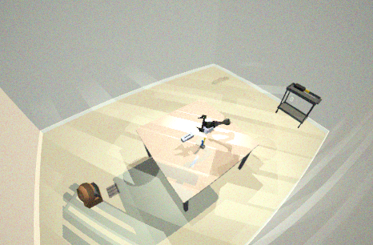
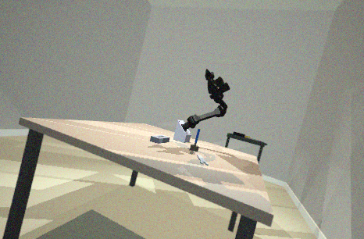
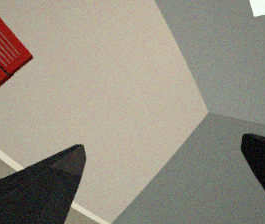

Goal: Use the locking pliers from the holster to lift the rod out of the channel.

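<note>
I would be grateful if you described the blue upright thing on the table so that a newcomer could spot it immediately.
Find the big wooden table, then the white block at the arm's foot. Beside that block, a slim blue shaft rises from a small dark base. The grey box nearby is low and flat.

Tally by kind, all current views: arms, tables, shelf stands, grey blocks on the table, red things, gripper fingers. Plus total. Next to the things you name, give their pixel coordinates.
Arm [image 1: 219, 122] [image 2: 205, 115]: 1
Table [image 1: 163, 132] [image 2: 89, 130]: 1
Shelf stand [image 1: 303, 94] [image 2: 257, 141]: 1
Grey block [image 1: 186, 138] [image 2: 159, 139]: 1
Red thing [image 3: 19, 54]: 1
Fingers: 2
Total: 7
</note>
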Controlling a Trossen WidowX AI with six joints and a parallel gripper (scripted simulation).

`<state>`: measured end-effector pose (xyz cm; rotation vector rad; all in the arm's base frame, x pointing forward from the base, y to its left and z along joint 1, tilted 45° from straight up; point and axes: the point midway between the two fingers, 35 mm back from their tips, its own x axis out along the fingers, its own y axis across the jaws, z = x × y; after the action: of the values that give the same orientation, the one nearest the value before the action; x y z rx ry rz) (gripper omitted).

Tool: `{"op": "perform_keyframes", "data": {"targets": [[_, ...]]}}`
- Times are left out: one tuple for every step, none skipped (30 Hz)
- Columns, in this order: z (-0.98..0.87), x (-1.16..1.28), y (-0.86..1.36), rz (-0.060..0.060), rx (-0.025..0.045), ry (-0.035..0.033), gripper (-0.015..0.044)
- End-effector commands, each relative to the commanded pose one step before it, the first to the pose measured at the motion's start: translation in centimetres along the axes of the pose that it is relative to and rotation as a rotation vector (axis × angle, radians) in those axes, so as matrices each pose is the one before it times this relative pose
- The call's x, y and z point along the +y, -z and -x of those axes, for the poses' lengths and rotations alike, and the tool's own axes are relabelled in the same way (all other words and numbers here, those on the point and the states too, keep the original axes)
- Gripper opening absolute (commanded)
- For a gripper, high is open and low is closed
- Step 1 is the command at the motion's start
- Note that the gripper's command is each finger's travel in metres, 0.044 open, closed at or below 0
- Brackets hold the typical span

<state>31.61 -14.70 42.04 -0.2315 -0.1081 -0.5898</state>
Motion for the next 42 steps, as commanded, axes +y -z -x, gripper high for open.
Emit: {"op": "perform_keyframes", "data": {"targets": [[3.538,6.513,2.363,-0.1164,0.00805,-0.25824,0.0440],[0.723,1.875,0.959,-0.0310,0.00843,-0.07261,0.0440],[0.688,1.853,1.036,-0.0307,0.01040,-0.07245,0.0440],[0.652,1.827,1.114,-0.0305,0.01244,-0.07232,0.0440],[0.481,1.432,0.945,-0.0241,0.01133,-0.05730,0.0440],[0.272,0.864,0.605,-0.0146,0.00755,-0.03489,0.0440],[0.090,0.304,0.220,-0.0052,0.00278,-0.01233,0.0440],[0.004,0.013,0.010,-0.0002,0.00012,-0.00054,0.0440],[0.000,0.000,0.000,0.0000,0.00000,0.00000,0.0440],[0.000,0.000,0.000,0.0000,0.00000,0.00000,0.0440],[0.000,0.000,0.000,0.0000,0.00000,0.00000,0.0440],[0.000,0.000,0.000,0.0000,0.00000,0.00000,0.0440],[-0.164,-0.053,0.362,-0.0054,0.01691,-0.00122,0.0440],[-0.473,-0.173,1.085,-0.0172,0.05076,-0.00309,0.0440],[-0.755,-0.346,1.784,-0.0320,0.08462,-0.00331,0.0440],[-0.889,-0.519,2.099,-0.0443,0.10223,-0.00113,0.0440],[-0.877,-0.626,2.011,-0.0503,0.10162,0.00169,0.0440],[-0.860,-0.722,1.913,-0.0562,0.10068,0.00417,0.0440],[-0.837,-0.805,1.807,-0.0620,0.09947,0.00630,0.0440],[-0.773,-0.830,1.605,-0.0639,0.09300,0.00761,0.0440],[-0.775,-0.921,1.572,-0.0722,0.09595,0.00934,0.0440],[-0.742,-0.968,1.459,-0.0778,0.09478,0.01045,0.0440],[-0.702,-0.999,1.341,-0.0831,0.09337,0.01121,0.0440],[-0.655,-1.012,1.215,-0.0877,0.09153,0.01161,0.0440],[-0.603,-1.010,1.090,-0.0921,0.08969,0.01169,0.0440],[-0.546,-0.995,0.968,-0.0961,0.08792,0.01152,0.0440],[-0.486,-0.966,0.851,-0.0997,0.08625,0.01111,0.0440],[-0.422,-0.924,0.740,-0.1031,0.08471,0.01053,0.0440],[-0.354,-0.871,0.637,-0.1061,0.08334,0.00981,0.0440],[-0.283,-0.808,0.543,-0.1088,0.08215,0.00901,0.0440],[-0.209,-0.736,0.459,-0.1111,0.08116,0.00817,0.0440],[-0.133,-0.656,0.387,-0.1131,0.08036,0.00736,0.0440],[-0.053,-0.482,0.271,-0.0951,0.06617,0.00553,0.0440],[-0.008,-0.262,0.142,-0.0576,0.03955,0.00310,0.0440],[0.001,-0.083,0.044,-0.0193,0.01316,0.00100,0.0440],[0.000,0.000,0.000,0.0000,0.00000,0.00000,0.0440],[0.000,0.000,0.000,0.0000,0.00000,0.00000,0.0440],[0.000,0.000,0.000,0.0000,0.00000,0.00000,0.0440],[0.000,0.000,0.000,0.0000,0.00000,0.00000,0.0440],[0.000,0.000,0.000,0.0000,0.00000,0.00000,0.0440],[0.000,0.000,0.000,0.0000,0.00000,0.00000,0.0440],[0.000,0.000,0.000,0.0000,0.00000,0.00000,0.0440]]}}
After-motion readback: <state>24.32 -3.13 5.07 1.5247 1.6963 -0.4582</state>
